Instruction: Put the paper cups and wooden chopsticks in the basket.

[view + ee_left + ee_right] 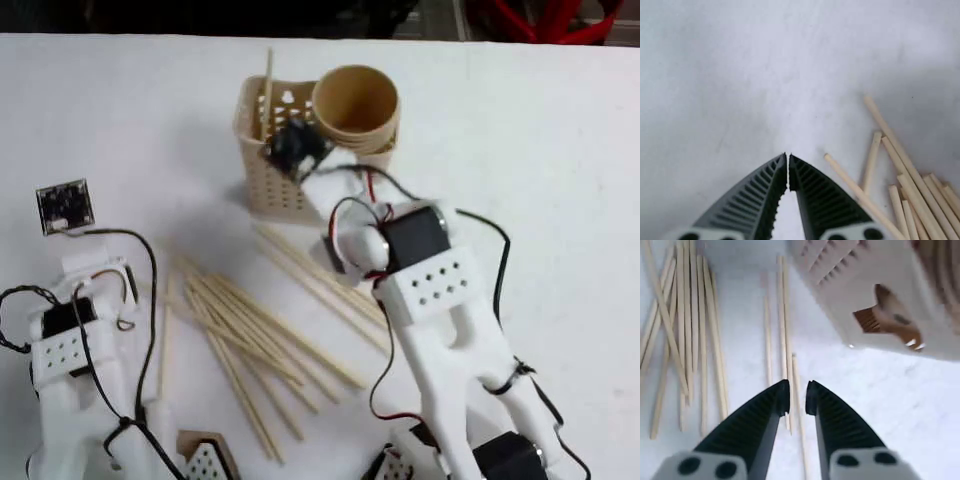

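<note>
Nearby, slim wooden chopsticks [262, 348]; perforated basket [272, 188]

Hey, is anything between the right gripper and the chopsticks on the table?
Nothing visible does. The right gripper hangs above loose chopsticks lying on the table, and the basket stands beside them, not between.

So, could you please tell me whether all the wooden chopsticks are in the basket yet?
No: one chopstick stands in the basket, but a pile of chopsticks lies loose on the table.

Paper cups [355, 105] nested in basket [270, 188]; chopsticks [250, 338] scattered beside it, 1 upright inside.
</note>
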### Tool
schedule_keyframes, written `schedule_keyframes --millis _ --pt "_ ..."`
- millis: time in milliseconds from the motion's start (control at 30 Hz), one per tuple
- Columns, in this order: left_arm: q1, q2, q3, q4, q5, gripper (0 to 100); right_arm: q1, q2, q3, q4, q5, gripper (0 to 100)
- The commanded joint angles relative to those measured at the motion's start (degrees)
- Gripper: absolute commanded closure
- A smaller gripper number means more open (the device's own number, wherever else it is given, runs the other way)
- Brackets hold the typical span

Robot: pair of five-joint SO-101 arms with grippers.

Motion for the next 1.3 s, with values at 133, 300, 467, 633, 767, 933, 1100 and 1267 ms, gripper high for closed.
schedule_keyframes --millis 133,300,467,633,767,933,1100,1267 --pt "-0.48 -1.8 -0.62 -1.23 -0.53 97 -1.27 -1.36 15.47 -6.11 7.56 93.1" --pt "-0.48 -1.8 -0.62 -1.23 -0.53 97 -0.75 -1.27 22.07 -9.27 8.7 82.0" --pt "-0.48 -1.8 -0.62 -1.23 -0.53 97 -1.1 -1.27 25.14 -11.38 8.53 73.7" --pt "-0.48 -1.71 -0.53 -1.23 -0.53 97 -1.19 1.8 28.66 -17.1 8.35 73.7" --pt "-0.48 -1.71 -0.53 -1.23 -0.53 97 -1.01 9.54 28.48 -20.53 8.35 73.7" --pt "-0.48 -1.54 -0.53 -1.23 -0.53 97 -1.27 17.45 27.69 -24.57 8.62 77.0" --pt "-0.48 -1.54 -0.53 -1.23 -0.53 97 -1.1 22.29 24.62 -24.92 8.7 93.1" --pt "-0.48 -1.54 -0.53 -1.23 -0.53 97 -1.19 26.42 23.12 -24.66 8.79 94.7"
